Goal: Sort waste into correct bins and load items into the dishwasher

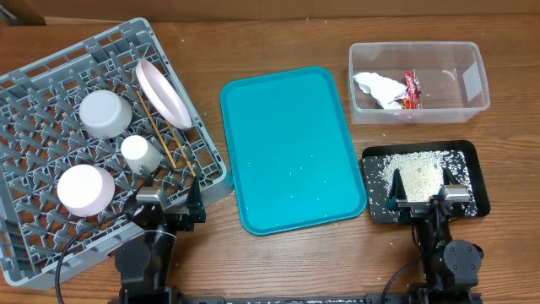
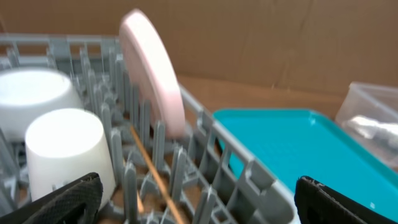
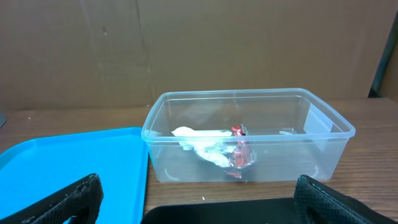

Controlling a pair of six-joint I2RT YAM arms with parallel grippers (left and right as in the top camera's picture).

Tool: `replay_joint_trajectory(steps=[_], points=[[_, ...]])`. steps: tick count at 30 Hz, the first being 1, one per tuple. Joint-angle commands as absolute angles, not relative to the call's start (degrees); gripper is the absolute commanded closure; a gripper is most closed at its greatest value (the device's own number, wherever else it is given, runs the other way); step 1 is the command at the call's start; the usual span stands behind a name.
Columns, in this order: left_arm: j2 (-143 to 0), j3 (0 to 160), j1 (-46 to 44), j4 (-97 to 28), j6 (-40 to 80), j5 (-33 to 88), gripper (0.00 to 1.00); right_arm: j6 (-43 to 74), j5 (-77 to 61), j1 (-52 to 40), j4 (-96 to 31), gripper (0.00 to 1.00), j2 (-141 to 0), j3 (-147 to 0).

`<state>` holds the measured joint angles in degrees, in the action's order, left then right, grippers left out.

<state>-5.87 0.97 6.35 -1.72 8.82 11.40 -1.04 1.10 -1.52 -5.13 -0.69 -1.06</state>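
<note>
Overhead: dish rack [image 1: 34, 93] at the left of the wooden counter [image 1: 278, 262] holds the plate [image 1: 163, 93] on edge and tilted. It also holds a grey-white bowl [image 1: 105, 113], a small cup [image 1: 140, 154] and a pink bowl [image 1: 85, 188], all seemingly mouth-down, with the chopsticks [image 1: 169, 143] lying between cup and plate. Teal tray [image 1: 291, 148] in the middle carries only a few specks. Clear tub [image 1: 472, 84] holds napkin [image 1: 378, 89] and red wrapper [image 1: 411, 89], touching; crumbs [image 1: 418, 169] lie in the black tray [image 1: 468, 160]. Left hand [image 1: 169, 203] sits at the rack's near corner, right hand [image 1: 419, 201] at the black tray's near edge. Left wrist: fingers [image 2: 68, 199] wide apart, nothing between. Plate judged stiff, smooth, likely slippery and breakable, so its rim is the hold; chopsticks light, apt to roll. Right wrist: fingers [image 3: 68, 202] spread, empty. Napkin judged soft and light; crumbs too loose to pinch. Brown cardboard [image 3: 186, 50] backs the counter.
</note>
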Motion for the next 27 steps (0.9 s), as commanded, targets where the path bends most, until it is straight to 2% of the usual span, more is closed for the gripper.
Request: replay_joint_trajectory(steps=[1,13,18,23,27], points=[[-1.93,0.27,5.10,-0.91,9.19,11.60,0.00,-0.58,1.85,-1.37,-4.69,0.00,-0.16,-0.49],[-0.19,0.25,2.15,11.46,8.75,8.21,0.00,-0.58,1.83,-1.37,-4.69,0.00,-0.16,-0.49],[-0.19,0.25,2.15,4.99,8.78,2.26,0.00,-0.58,1.85,-1.37,-4.69,0.00,-0.16,-0.49],[-0.19,0.27,2.15,-4.89,8.75,1.34,0.00,-0.58,1.83,-1.37,-4.69,0.00,-0.16,-0.49],[-0.19,0.27,2.15,-4.40,8.73,1.02,0.00,-0.58,1.85,-1.37,-4.69,0.00,-0.16,-0.49]])
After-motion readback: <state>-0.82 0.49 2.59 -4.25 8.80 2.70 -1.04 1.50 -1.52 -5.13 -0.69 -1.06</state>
